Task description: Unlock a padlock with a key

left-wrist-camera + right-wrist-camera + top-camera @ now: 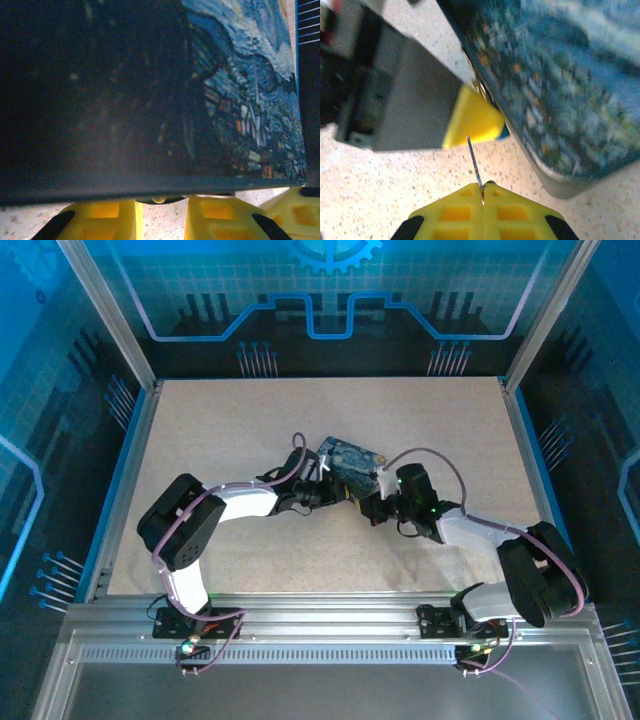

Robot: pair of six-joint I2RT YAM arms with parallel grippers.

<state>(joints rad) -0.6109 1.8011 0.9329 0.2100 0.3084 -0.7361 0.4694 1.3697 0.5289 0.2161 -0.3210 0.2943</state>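
Key (474, 162) is a thin grey sliver pinched by its near end in the right claw (483, 189), whose yellow fingers are pressed together on it. Its free tip points up toward the padlock (480, 89). As far as I can tell, the padlock is the small brassy bit wedged at the lower edge of the tin (560, 100), touching a yellow fingertip of the left claw (161, 216). Most of the lock is hidden there, and I cannot make out a keyhole.

In the left wrist view the left claw's fingers stand a little apart with that same glint between them. I cannot tell whether they clamp it or merely flank it.

Several things could go wrong from here:
- The key is gripped by a short end with a long stretch free, so a push that meets the lock's face instead of the slot could swivel it in the pads or slide it back between them.
- The slot sits in shadow under the tin's edge, so a slight misalignment is likely to go unnoticed.
- If the lock is not held firmly, the key's push could simply shove it along the tabletop (380, 190) or under the tin.
- The two claws are just beside each other, so a sideways correction risks finger striking finger or nudging the tin.

No brand, label or lettering can be read. The tin carries only a swirling night-sky painting.
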